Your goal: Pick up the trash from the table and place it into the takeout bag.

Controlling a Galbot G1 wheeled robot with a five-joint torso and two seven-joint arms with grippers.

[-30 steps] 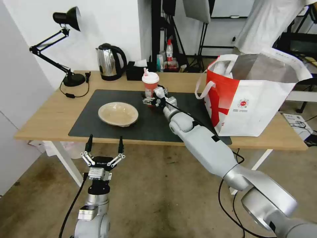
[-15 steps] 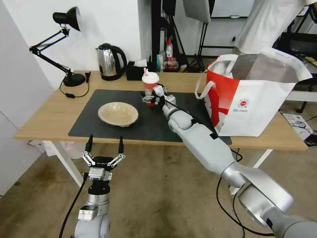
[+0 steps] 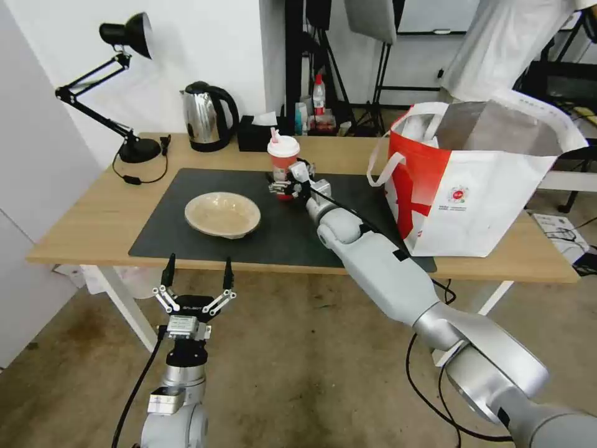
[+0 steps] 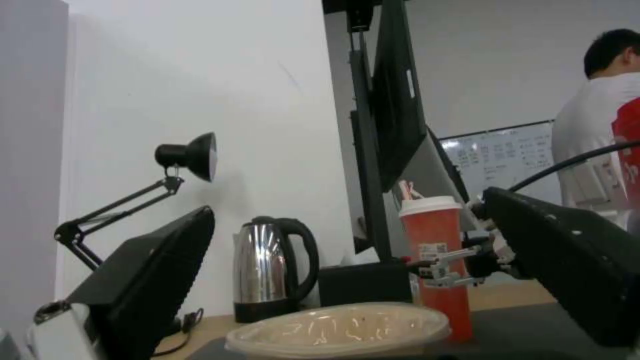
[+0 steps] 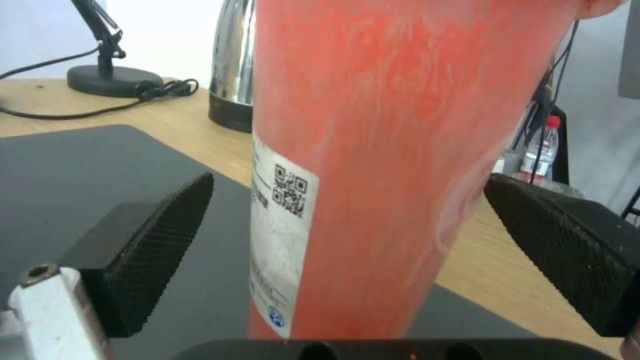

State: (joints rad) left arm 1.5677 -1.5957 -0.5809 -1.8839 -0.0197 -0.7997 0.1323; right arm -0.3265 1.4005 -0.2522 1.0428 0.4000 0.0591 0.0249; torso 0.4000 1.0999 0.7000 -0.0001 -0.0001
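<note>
The left gripper [image 3: 197, 269] hangs below the near edge of the table [image 3: 87, 218], well short of anything on it, its two black fingers [image 3: 168, 269] spread wide and holding nothing. In its own wrist view the same fingers [image 4: 143, 280] frame the shallow beige bowl [image 4: 337, 327] and, farther back, the red drink cup [image 4: 437, 260].

On the table, going left to right: a black desk lamp [image 3: 121, 37] with its round base near the back edge, a steel kettle [image 3: 205, 116], a black tissue box [image 3: 256, 135], and the dark grey mat [image 3: 186, 186]. The beige bowl [image 3: 222, 214] sits on the left half of the mat, apart from the cup [image 3: 283, 160], which stands upright on the mat's far edge with its white lid and straw on.

The right gripper [image 3: 287, 186] is reached out to the cup, low around its body. Its fingers [image 5: 150, 250] stand apart on either side of the red wall (in the right wrist view there is a clear gap on the left only, the right fingertip being right at the cup's edge, so they bracket the cup without clamping it).

Further right, the takeout bag [image 3: 479, 199] stands open near the table's right end, red panel facing the cup, foil lining showing.

Behind are a white wall, black stands and a whiteboard.
</note>
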